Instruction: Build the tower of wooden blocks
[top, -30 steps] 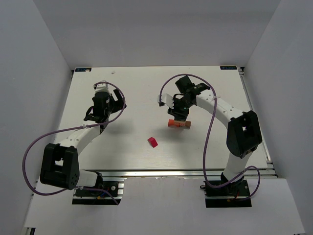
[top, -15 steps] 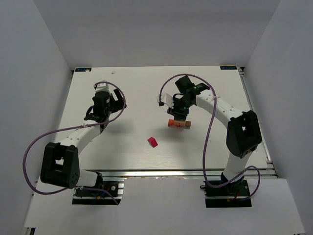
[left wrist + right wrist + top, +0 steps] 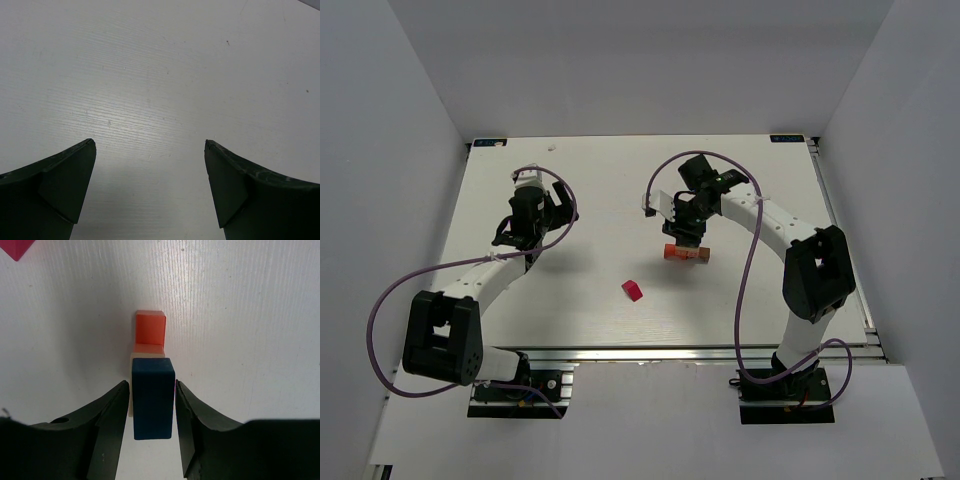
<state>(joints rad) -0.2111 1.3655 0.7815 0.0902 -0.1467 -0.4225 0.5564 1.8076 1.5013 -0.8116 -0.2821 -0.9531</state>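
The wood block tower [image 3: 686,253] stands at centre right of the table. From the right wrist camera it shows a dark blue block [image 3: 153,397] on top, a tan edge [image 3: 131,385] under it and an orange-red block [image 3: 150,327] sticking out beyond. My right gripper [image 3: 151,383] straddles the blue block, with thin gaps between it and each finger, so the jaws are open and the block rests on the stack. A magenta-red block [image 3: 633,290] lies loose to the tower's near left. My left gripper [image 3: 150,145] hangs wide open over bare table.
The left arm [image 3: 532,222] stays over the left half of the white table [image 3: 600,190], far from the blocks. The magenta-red block [image 3: 17,246] shows at the top-left corner of the right wrist view. Grey walls enclose the table.
The right jaws have parted slightly from the blue block, which stays on the stack. The left arm has not moved.
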